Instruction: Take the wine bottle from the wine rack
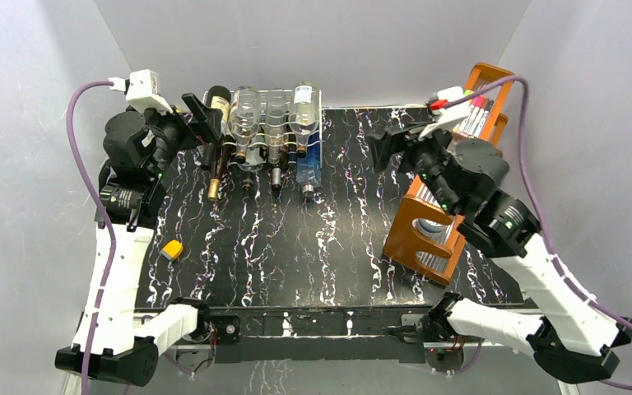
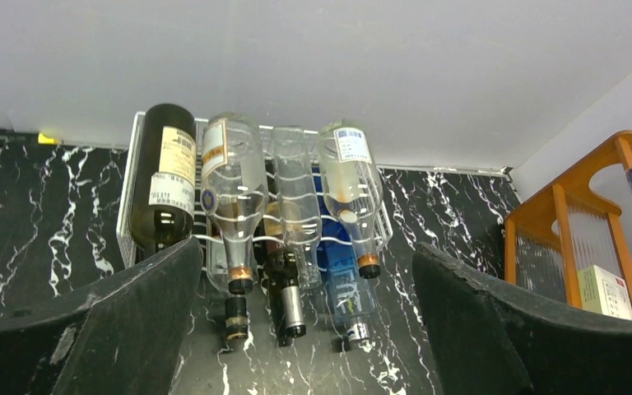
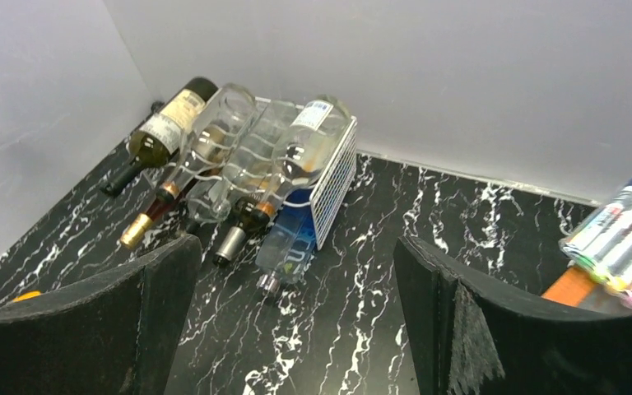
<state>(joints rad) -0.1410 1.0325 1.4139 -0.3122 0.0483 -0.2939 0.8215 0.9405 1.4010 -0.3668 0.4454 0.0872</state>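
The wine bottle (image 2: 163,185) is dark green with a cream label, its print too small to read. A blue bottle (image 2: 347,288) shows pale lettering, also illegible. The wine bottle lies at the left end of the wine rack (image 3: 333,185), neck toward the arms. The left gripper (image 2: 304,247), fingers apart, faces the rack, with the bottle just ahead of its left finger. The right gripper (image 3: 296,241), also spread, hangs well apart from the rack. The top view shows a small yellow block (image 1: 172,248).

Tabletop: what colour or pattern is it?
The tabletop is black with white marble-like veining, clearest in the top external view.
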